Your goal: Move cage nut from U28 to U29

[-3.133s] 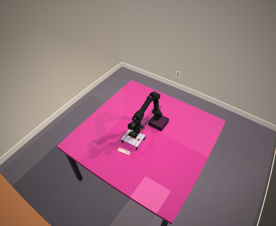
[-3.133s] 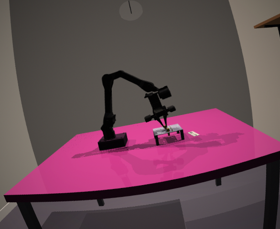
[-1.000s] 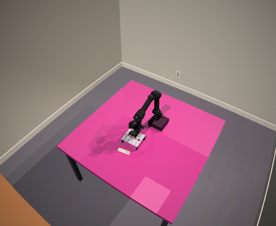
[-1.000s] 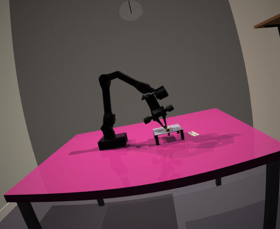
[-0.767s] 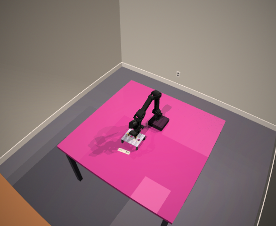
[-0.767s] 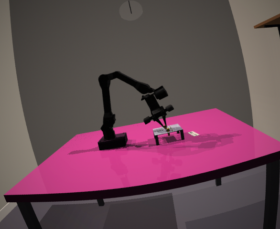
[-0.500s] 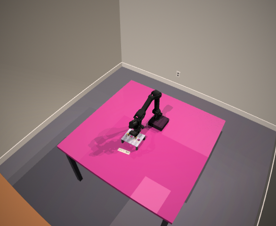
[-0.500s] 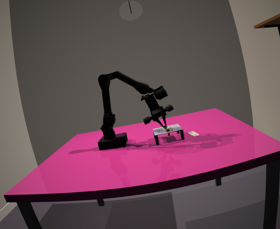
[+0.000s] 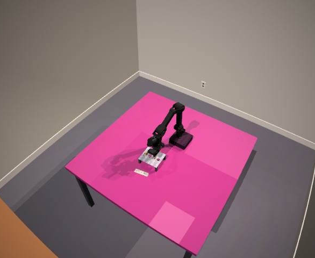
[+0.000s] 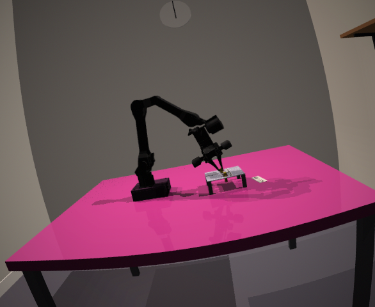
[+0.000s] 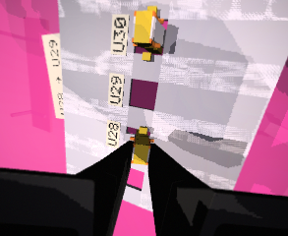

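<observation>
Yellow nut (image 11: 142,151) at U28 | tool (image 9: 153,155) (image 10: 221,169) (image 11: 142,144) pinching it | U29 hole (image 11: 144,93) empty | U30 hole (image 11: 143,50): other nut (image 11: 144,29)

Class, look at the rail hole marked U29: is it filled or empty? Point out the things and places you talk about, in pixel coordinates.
Empty: in the wrist view hole U29 (image 11: 144,94) shows only dark pink, with no nut in it.

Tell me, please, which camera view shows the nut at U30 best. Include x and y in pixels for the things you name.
The wrist view: the nut (image 11: 144,29) appears large beside its label (image 11: 119,35). The top view shows a tiny yellow speck; the exterior view cannot clearly separate it.
</observation>
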`<state>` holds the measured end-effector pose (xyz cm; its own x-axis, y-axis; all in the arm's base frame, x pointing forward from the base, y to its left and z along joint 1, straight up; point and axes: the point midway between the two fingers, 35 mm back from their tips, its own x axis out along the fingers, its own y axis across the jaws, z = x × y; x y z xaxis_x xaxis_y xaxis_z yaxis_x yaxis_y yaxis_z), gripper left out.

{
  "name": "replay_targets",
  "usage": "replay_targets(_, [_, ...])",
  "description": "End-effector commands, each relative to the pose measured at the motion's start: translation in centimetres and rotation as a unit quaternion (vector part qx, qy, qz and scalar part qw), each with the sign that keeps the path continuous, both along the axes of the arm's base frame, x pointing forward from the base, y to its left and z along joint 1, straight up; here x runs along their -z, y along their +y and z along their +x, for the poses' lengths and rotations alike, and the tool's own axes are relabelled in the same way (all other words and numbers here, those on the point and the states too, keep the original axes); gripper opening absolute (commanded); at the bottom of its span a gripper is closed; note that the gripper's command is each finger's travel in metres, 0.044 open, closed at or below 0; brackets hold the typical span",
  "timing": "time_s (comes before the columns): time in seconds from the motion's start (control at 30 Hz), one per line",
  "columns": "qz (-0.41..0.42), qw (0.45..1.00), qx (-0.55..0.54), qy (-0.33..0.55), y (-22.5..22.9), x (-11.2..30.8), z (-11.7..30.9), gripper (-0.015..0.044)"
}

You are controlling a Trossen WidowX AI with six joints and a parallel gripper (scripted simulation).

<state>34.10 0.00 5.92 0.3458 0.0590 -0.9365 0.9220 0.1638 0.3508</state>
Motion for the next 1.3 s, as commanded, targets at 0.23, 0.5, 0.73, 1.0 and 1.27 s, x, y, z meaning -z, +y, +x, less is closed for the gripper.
replay_targets(0.23, [0.002,1.0,-0.003,-0.006,0.03,0.08,-0.11,0.0038])
replay_targets(0.5, [0.003,1.0,-0.003,-0.011,0.02,0.09,-0.15,0.0038])
replay_targets(0.73, [0.004,1.0,-0.003,-0.016,0.02,0.09,-0.17,0.0038])
replay_targets(1.0, [0.005,1.0,-0.003,-0.022,0.01,0.1,-0.22,0.0038])
replay_targets(1.27, [0.006,1.0,-0.003,-0.026,0.0,0.11,-0.25,0.0038])
